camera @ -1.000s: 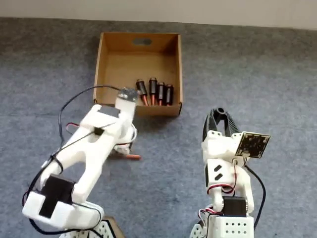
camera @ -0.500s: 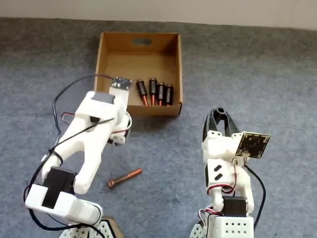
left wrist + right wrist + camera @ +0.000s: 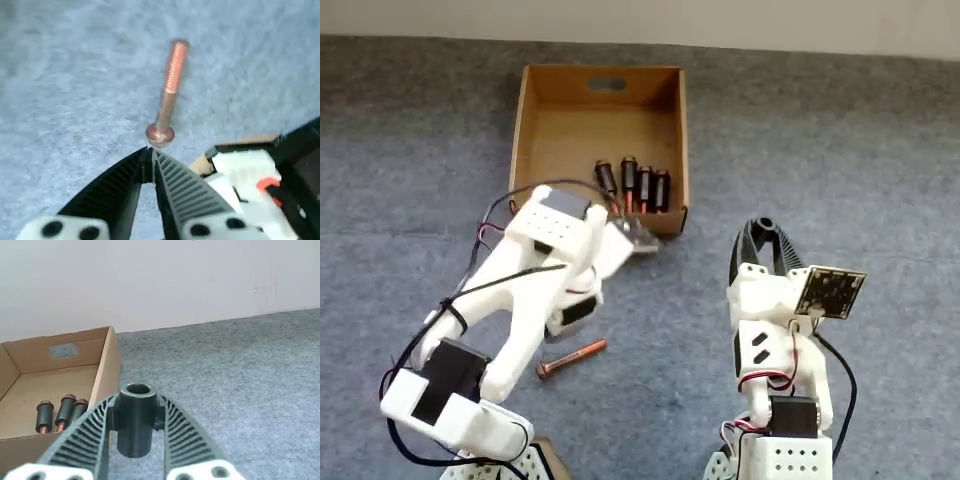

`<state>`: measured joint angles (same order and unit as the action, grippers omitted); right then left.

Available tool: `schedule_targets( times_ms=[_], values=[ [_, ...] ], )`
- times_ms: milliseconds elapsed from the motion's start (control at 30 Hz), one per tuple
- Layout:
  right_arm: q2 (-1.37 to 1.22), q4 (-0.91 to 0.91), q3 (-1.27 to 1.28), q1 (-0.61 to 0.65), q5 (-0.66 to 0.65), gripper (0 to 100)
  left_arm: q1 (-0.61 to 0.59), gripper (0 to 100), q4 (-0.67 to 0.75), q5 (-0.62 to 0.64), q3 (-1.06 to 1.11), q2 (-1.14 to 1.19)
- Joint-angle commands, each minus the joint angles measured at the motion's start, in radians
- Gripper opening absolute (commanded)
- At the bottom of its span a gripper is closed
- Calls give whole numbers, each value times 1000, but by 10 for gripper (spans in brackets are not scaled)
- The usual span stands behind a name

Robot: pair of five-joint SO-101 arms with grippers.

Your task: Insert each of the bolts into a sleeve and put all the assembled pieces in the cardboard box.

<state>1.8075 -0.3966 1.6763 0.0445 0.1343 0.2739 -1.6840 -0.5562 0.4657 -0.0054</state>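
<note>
A copper bolt [image 3: 572, 358] [image 3: 167, 95] lies loose on the grey carpet, near the front left. My left gripper [image 3: 150, 151] hovers just short of the bolt's head, shut with nothing between its fingers. The left arm [image 3: 555, 265] stretches over the carpet between the bolt and the cardboard box [image 3: 525, 140]. My right gripper [image 3: 760, 245] [image 3: 137, 404] stands right of the box, shut on an upright black sleeve [image 3: 135, 435] whose open bore faces up. Several assembled pieces [image 3: 632, 185] [image 3: 62, 412] lie side by side inside the box [image 3: 107, 365], against its near wall.
Grey carpet covers the whole work area, with a pale wall [image 3: 160, 280] behind it. The box has open floor at its back and left. Bare carpet lies between the two arms and to the right of the right arm.
The bolt left the left gripper and came to rest on the carpet nearer the front. The left arm swung toward the front, turning as it went. The right arm kept still.
</note>
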Motion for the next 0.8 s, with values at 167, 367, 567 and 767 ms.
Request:
schedule_targets(
  times_ms=[167, 367, 567, 767],
  values=[
    [13, -7, 110, -5, 5, 6, 21, 17, 103, -52, 162, -41],
    [13, -7, 110, -5, 5, 6, 105, 21, 147, -49, 309, -329],
    [13, -7, 110, -5, 5, 6, 96, 21, 265, -48, 489, -588],
    [13, -7, 110, -5, 5, 6, 93, 21, 301, 26, 542, -564]
  ],
)
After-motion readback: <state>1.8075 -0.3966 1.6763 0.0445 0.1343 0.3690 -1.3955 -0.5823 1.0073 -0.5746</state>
